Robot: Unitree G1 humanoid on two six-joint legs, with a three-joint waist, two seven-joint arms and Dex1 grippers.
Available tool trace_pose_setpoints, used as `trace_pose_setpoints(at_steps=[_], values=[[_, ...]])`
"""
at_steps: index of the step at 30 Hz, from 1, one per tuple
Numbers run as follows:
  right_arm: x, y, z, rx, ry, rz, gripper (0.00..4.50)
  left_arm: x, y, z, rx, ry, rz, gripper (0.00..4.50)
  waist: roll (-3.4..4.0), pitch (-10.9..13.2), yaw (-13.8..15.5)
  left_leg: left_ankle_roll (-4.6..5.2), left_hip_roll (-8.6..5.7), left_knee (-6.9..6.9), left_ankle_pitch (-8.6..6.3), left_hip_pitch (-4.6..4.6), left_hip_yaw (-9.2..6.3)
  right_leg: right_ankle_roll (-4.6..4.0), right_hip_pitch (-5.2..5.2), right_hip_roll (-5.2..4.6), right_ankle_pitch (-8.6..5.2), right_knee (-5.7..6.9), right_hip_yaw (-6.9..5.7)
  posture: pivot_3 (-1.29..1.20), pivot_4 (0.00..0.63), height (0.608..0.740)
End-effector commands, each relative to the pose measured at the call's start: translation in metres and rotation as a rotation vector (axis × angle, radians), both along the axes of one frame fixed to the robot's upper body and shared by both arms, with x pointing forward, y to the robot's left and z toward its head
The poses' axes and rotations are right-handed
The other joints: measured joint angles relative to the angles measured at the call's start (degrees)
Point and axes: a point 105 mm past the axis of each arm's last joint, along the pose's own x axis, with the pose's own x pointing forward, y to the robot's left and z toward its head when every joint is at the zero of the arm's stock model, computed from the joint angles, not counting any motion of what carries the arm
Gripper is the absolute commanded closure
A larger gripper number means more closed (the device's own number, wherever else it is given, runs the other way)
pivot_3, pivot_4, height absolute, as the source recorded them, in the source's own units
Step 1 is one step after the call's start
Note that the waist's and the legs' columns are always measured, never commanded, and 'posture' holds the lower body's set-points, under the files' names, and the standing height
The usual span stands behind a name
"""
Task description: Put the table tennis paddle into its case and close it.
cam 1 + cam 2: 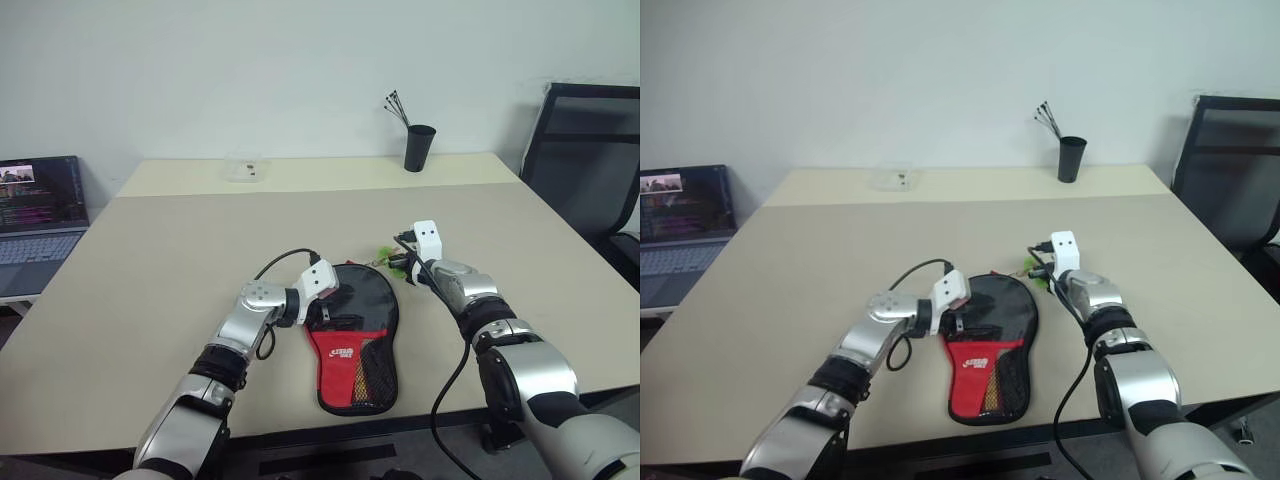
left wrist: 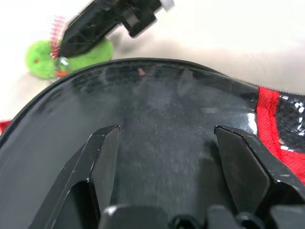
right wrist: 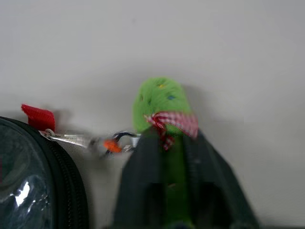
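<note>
— Case (image 1: 355, 335) is flat on the tabletop (image 1: 180, 240), close to the near edge and about midway along it, red handle-end panel toward that edge, round black end pointing to the far side.

— And the paddle?

— Can't pick it out; the pouch's glossy black face and mesh pocket cover whatever lies inside.

— Left claw (image 1: 327, 298)?

— Spread wide, reaching in from the left over the round end. From its wrist camera the two black fingers (image 2: 102, 164) straddle the shiny panel, one each side, with a clear gap between them. Whether they press on the fabric, I cannot tell.

— Right claw (image 1: 398, 262)?

— Pressed together on a little green plush charm (image 3: 162, 102) with a red-and-white checked ribbon. The charm sits just beside the case's far right rim, joined by a small metal clip (image 3: 71, 139) to a red tab (image 3: 38, 117) at the zipper.

— Anything else out there?

— A black cup (image 1: 419, 148) with thin sticks stands at the far edge, a small clear box (image 1: 246, 171) to its left along that edge, an open laptop (image 1: 40, 215) off the left side, and a black chair (image 1: 590, 160) off the right.
</note>
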Motion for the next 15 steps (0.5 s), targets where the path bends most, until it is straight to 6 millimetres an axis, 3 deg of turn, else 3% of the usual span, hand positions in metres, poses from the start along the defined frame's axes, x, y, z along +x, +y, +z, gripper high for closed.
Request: trace_pose_setpoints(at_steps=[1, 7, 15], values=[[0.0, 0.002, 0.003, -0.047, -0.04, 0.02, 4.48, -0.004, -0.003, -0.017, 0.054, 0.017, -0.039, 1.05, 0.03, -0.02, 0.0, 0.0, 0.01, 0.0, 0.0, 0.0, 0.0, 0.0, 0.0, 0.0, 0.0, 0.0, 0.0, 0.0, 0.15, 0.74], [-0.001, -0.003, 0.008, -0.074, -0.077, 0.025, 4.48, -0.01, -0.006, -0.036, 0.069, 0.054, -0.049, 1.05, 0.2, -0.2, 0.09, 0.0, -0.01, 0.05, 0.0, 0.08, -0.02, 0.05, 0.15, -0.01, -0.03, 0.0, -0.03, 0.0, 0.15, 0.74], [-0.005, -0.024, 0.021, -0.131, -0.122, 0.011, 4.48, -0.013, -0.008, -0.051, 0.079, 0.09, -0.044, 1.05, 0.5, -0.43, 0.42, 0.0, -0.04, 0.07, 0.0, 0.07, -0.02, 0.1, 0.17, -0.03, -0.05, -0.03, -0.03, 0.0, 0.15, 0.74]])
